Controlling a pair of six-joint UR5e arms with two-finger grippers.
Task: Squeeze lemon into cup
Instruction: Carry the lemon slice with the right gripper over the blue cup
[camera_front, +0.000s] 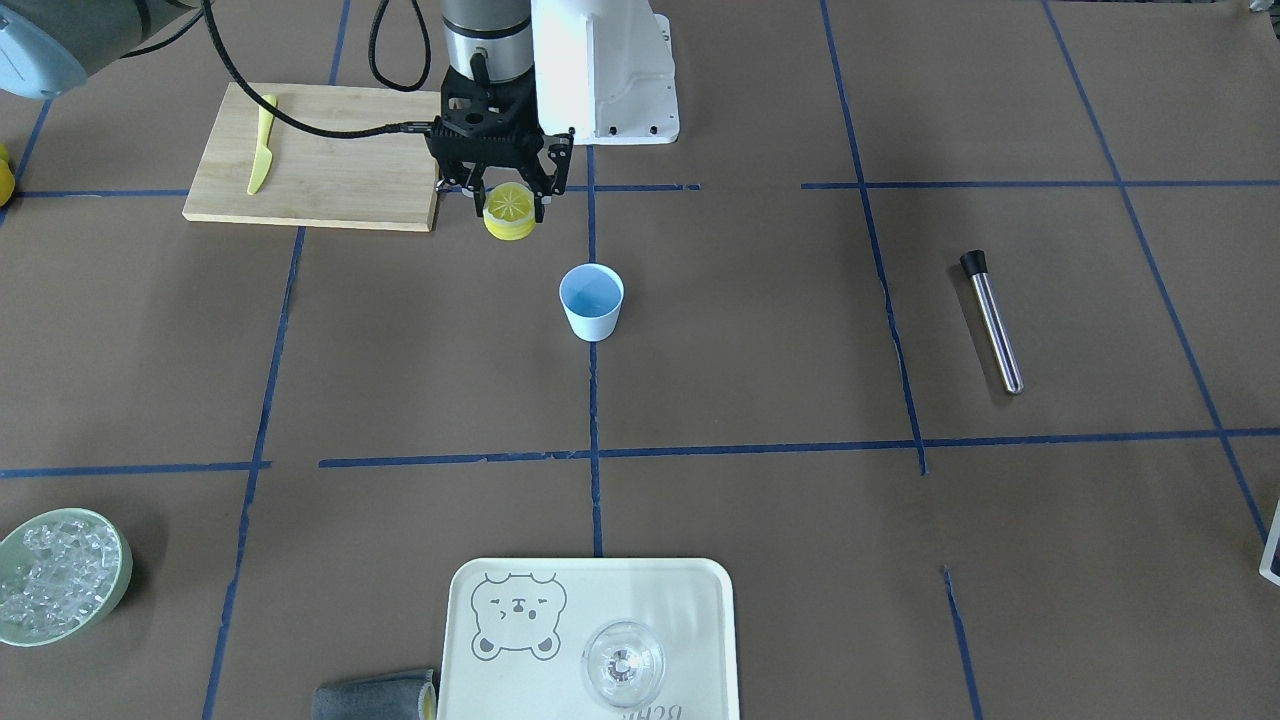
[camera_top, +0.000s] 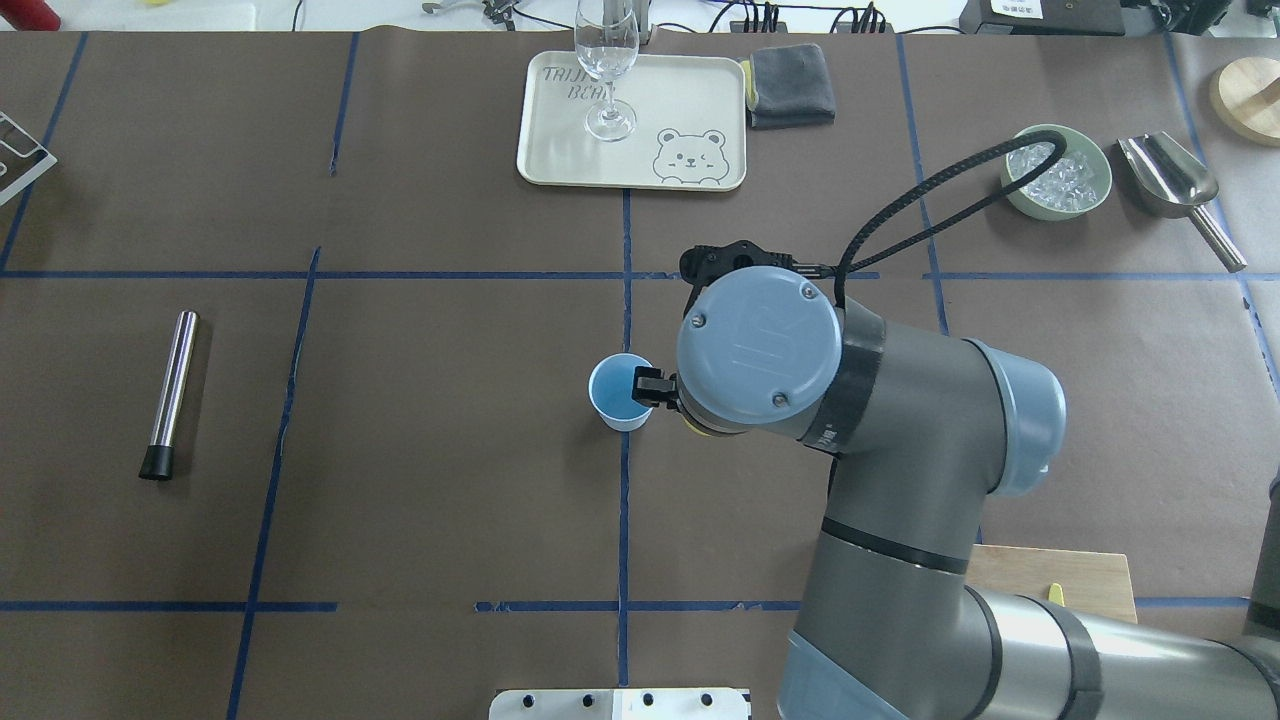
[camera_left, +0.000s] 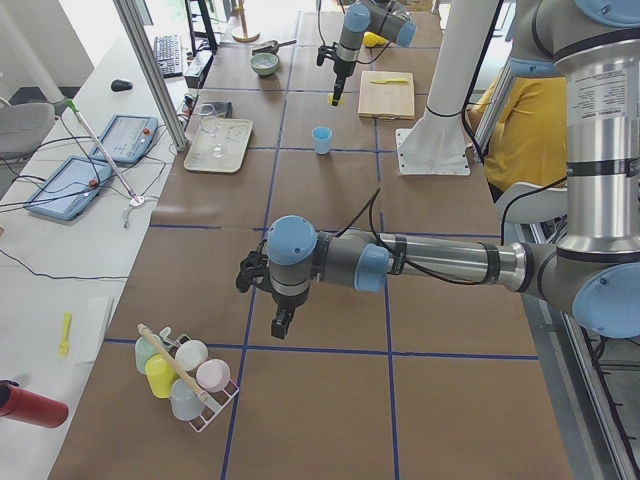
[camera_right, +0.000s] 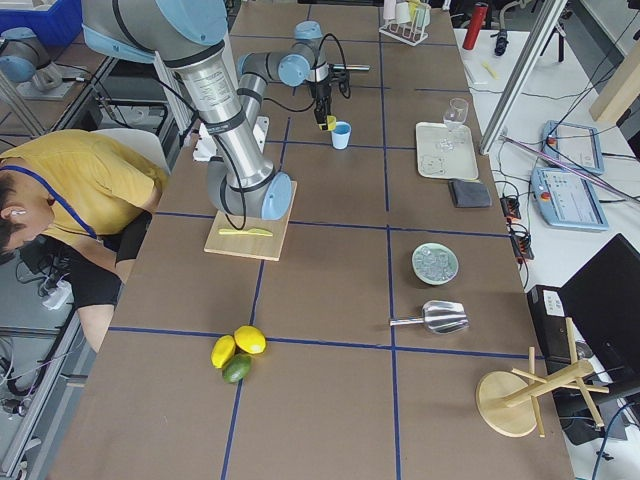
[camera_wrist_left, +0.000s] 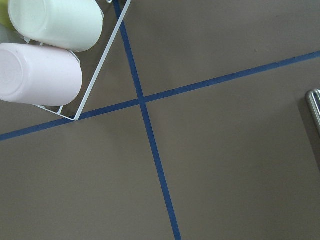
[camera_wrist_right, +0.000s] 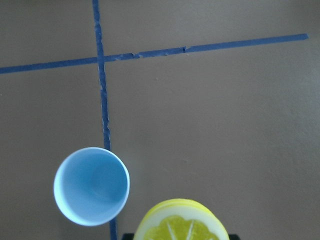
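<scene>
beside the cup (camera_front: 591, 300), downturned right hand (camera_front: 510, 206) grips lemon (camera_front: 510, 216)

We counted three lemons (camera_front: 509, 207), one cup (camera_front: 591, 300), one glass (camera_front: 623, 663), one tray (camera_front: 690, 610), one bowl (camera_front: 122, 590), one knife (camera_front: 261, 145), one board (camera_front: 350, 180).

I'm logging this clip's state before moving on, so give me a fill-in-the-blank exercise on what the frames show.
1. The right gripper is shut on the ___.
2. The cup stands upright, and inside it is ___.
3. The yellow knife lies on the wooden ___.
4. The wine glass stands on the ___.
Missing words: lemon; empty; board; tray.
</scene>
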